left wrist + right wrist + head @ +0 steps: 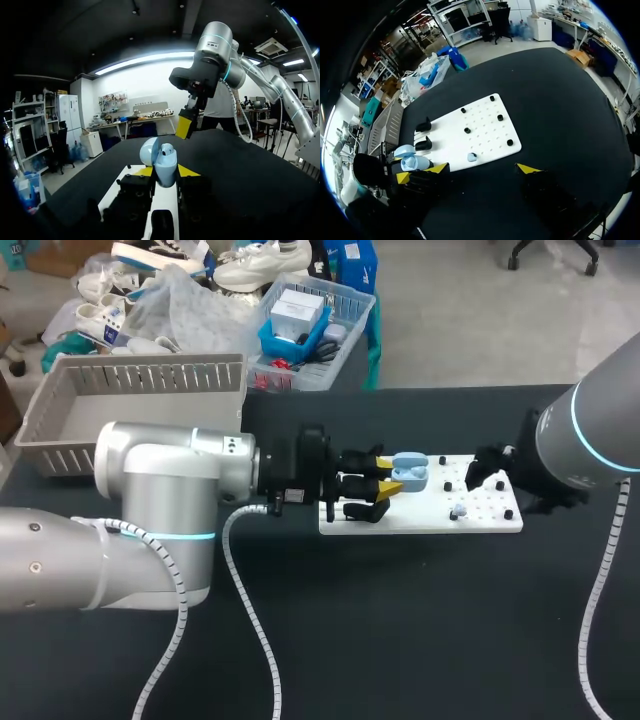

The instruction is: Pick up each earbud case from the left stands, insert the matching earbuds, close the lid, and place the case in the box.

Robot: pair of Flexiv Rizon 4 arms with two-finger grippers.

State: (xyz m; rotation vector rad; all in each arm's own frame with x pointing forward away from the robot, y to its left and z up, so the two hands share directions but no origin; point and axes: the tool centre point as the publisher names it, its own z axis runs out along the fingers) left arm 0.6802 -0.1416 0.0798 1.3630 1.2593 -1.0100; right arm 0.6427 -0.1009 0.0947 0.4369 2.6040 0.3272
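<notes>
One pale blue plastic earbud case [165,162], lid swung open, sits clamped between the yellow tips of the left pincer [166,173], over the end of the white perforated board [480,125] on the black tabletop. A small pale blue earbud [472,157] lies loose on that board, apart from the case. The right pincer [185,127] is wide open. Best to hold the case level, take the earbud by its sides, and lower it straight into its well.
</notes>
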